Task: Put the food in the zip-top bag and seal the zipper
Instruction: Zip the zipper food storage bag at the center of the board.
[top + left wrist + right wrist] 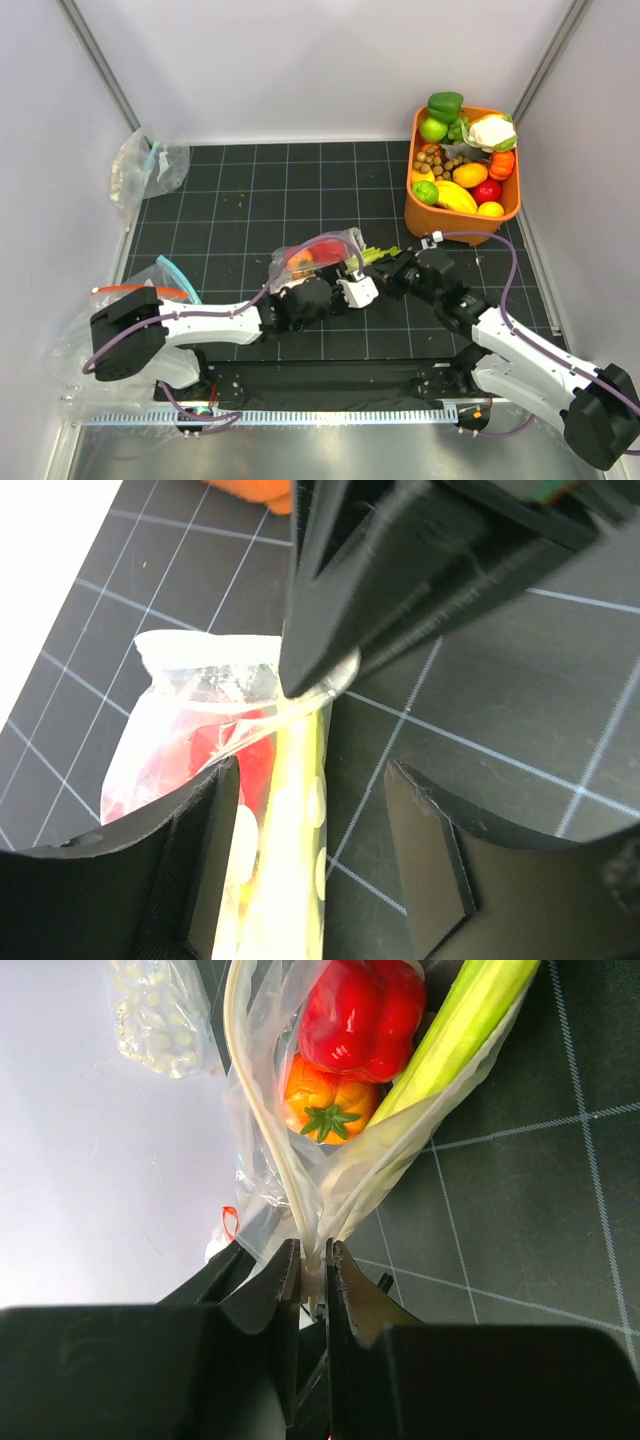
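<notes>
- Two grippers meet at the zip-top bag [322, 250], mid-mat: the right gripper [313, 1255] is clamped on its mouth corner, and the left gripper [310, 785] is agape and empty, straddling the bag beside that pinch.
- The zipper [252, 1110] runs away from the pinch; the celery [465, 1025] and red pepper [360, 1010] lie inside.
- The mat [250, 190] is bare nearby; the produce basket [450, 215] sits well apart.
</notes>
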Robot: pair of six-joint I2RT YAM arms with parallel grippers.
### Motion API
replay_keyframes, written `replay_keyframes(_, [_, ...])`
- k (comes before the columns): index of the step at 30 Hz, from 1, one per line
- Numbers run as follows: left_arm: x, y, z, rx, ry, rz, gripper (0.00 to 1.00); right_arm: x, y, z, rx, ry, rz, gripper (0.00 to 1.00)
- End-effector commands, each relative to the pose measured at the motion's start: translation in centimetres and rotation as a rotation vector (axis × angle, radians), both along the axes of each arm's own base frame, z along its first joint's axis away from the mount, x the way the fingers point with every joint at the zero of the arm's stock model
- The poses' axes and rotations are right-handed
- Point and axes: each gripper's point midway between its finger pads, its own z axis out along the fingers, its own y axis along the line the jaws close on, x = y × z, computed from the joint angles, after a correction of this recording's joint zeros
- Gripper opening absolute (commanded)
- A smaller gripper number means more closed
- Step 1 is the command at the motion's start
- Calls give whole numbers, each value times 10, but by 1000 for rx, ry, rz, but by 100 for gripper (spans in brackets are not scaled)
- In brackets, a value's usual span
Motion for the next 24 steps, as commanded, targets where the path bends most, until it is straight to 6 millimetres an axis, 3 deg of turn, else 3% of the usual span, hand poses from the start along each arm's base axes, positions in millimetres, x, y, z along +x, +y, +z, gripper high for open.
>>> replay_keyframes(1, [-5, -6, 35, -116, -64, -74, 64, -2, 4, 11, 29, -35, 30, 1])
replay_keyframes(10, [-15, 2, 48, -118, -131, -145, 62, -5, 5, 9, 26, -31, 49, 1])
replay_keyframes(11, [-14, 2, 50, -110, -145, -149, 62, -2, 7, 16, 44, -55, 48, 1])
replay_keyframes(17, [-6, -2, 40, -34, -176, -145, 61, -3, 10, 16, 48, -55, 63, 1])
replay_keyframes(24, [-3, -6, 45, 14, -238, -168, 60, -2, 12, 14, 43, -52, 72, 1])
